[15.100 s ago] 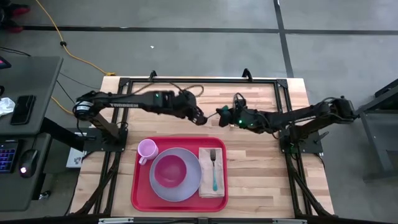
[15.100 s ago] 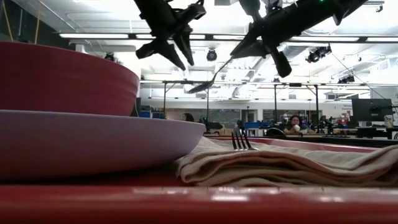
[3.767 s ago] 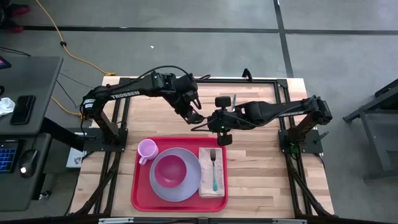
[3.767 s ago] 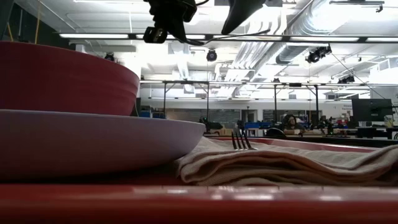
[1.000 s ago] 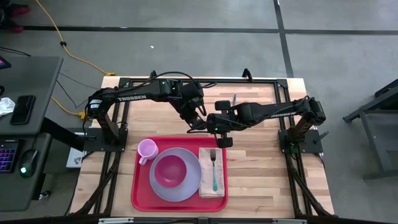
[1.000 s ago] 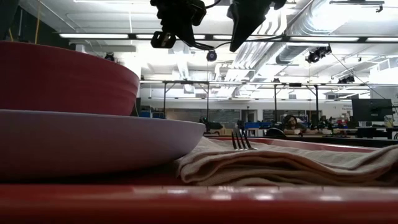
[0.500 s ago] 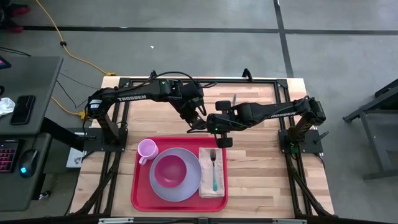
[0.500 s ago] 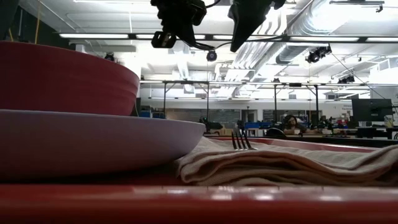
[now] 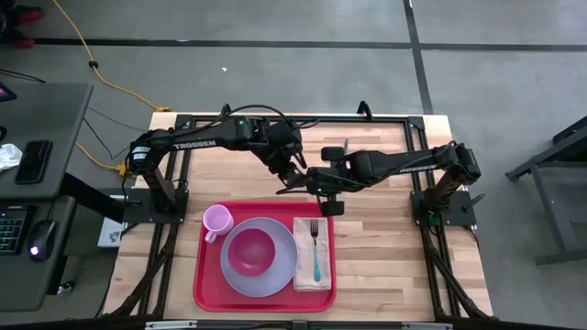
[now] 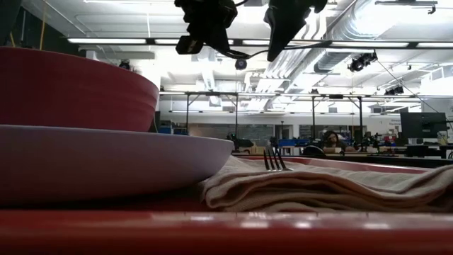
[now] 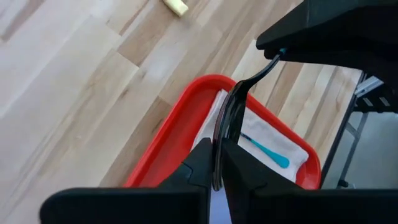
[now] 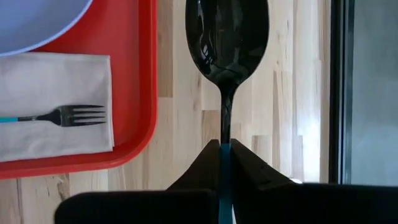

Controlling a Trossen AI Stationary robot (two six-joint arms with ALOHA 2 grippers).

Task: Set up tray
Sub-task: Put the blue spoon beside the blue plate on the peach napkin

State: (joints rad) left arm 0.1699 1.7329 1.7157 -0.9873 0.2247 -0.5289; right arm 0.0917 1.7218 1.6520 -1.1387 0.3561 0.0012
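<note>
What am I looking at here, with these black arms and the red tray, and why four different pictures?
These are two robot arms at a wooden table, each ending in a two-finger gripper. One camera looks straight down, one sits at tabletop height, and one rides on each wrist. On the table lies a red tray holding a pink cup, a plate with a pink bowl, and a napkin with a fork on it. Above the table, behind the tray, the right gripper is shut on a dark spoon. The left gripper pinches the same spoon, apparently mid-handover.
</note>
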